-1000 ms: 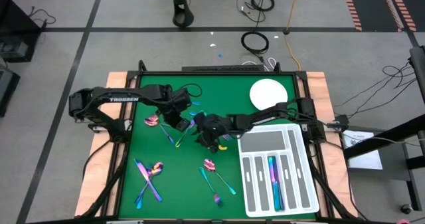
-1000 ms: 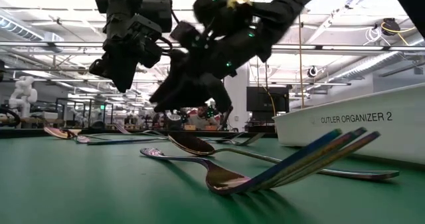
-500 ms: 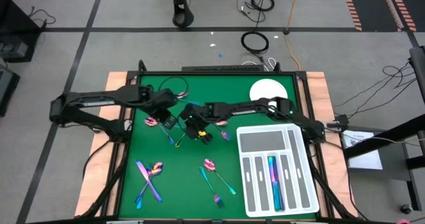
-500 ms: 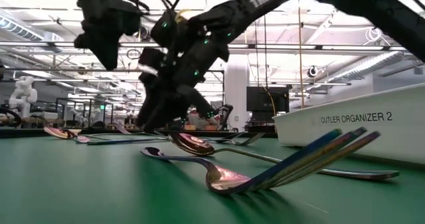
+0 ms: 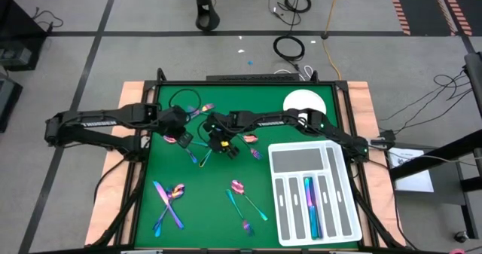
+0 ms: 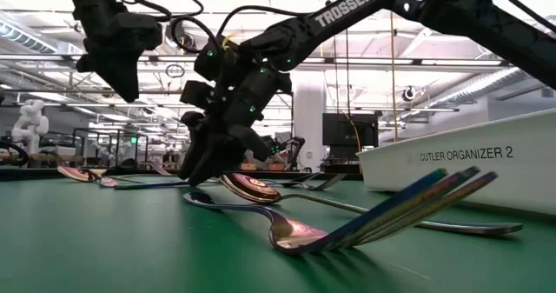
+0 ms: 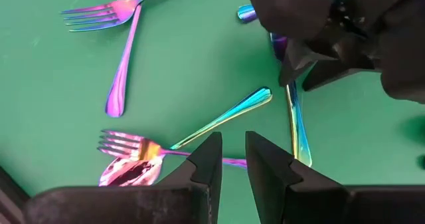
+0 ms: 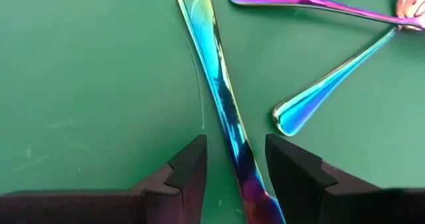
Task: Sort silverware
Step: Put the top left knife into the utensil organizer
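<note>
Iridescent knife handle (image 8: 226, 111) between spread right gripper (image 8: 236, 161) fingers; left gripper (image 7: 230, 159) narrowly parted, empty.

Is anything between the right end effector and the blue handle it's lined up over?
Nothing visible. The right end effector is open with its fingers either side of the blue-purple handle on the green mat; the nearest other handle tip lies beside it, apart.

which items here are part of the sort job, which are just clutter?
Job: loose silverware on the green mat; white organizer tray; right claw open astride a handle; left claw nearby.

Clutter: white plate; cables on floor.
</note>
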Tool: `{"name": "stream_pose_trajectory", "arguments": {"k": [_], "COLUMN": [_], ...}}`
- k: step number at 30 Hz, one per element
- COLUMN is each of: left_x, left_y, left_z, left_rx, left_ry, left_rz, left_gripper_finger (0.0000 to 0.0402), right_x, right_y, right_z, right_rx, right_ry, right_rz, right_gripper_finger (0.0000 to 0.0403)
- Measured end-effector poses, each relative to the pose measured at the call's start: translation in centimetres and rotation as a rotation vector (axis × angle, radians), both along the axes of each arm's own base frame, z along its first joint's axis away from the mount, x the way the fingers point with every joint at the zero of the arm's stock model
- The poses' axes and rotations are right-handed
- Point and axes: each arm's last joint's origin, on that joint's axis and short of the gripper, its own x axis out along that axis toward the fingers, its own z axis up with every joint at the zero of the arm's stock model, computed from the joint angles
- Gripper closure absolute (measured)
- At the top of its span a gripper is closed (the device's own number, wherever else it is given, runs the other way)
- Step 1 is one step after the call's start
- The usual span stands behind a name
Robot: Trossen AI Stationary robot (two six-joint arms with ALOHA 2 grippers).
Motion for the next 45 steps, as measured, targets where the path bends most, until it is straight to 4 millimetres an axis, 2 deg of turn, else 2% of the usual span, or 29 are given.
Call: {"name": "stream_pose_trajectory", "arguments": {"k": [9, 19, 27, 33, 45], "left_x": [0.2, 0.3, 0.2, 0.2, 0.3], "left_y": [0.0, 0.0, 0.0, 0.0, 0.0], "left_z": [-0.3, -0.3, -0.3, -0.3, -0.3], "left_rx": [-0.007, -0.01, -0.011, -0.009, 0.007], "left_ry": [-0.024, -0.03, -0.03, -0.028, -0.024], "left_rz": [-0.005, -0.001, 0.0, -0.005, -0.041], "left_gripper_finger": [0.0334, 0.0334, 0.0334, 0.0334, 0.0334], "right_x": [-0.2, -0.6, -0.4, 0.1, 0.0], "right_y": [-1.2, -1.6, -1.6, -1.8, -1.2], "right_z": [-1.1, -1.4, -1.4, -0.5, 1.6], "right_rx": [0.092, 0.125, 0.117, 0.115, 0.173], "right_ry": [0.027, 0.069, 0.046, -0.029, -0.068], "right_rz": [-0.008, -0.027, -0.032, -0.047, -0.016], "right_gripper_finger": [0.0266, 0.0336, 0.0368, 0.0382, 0.0385]}}
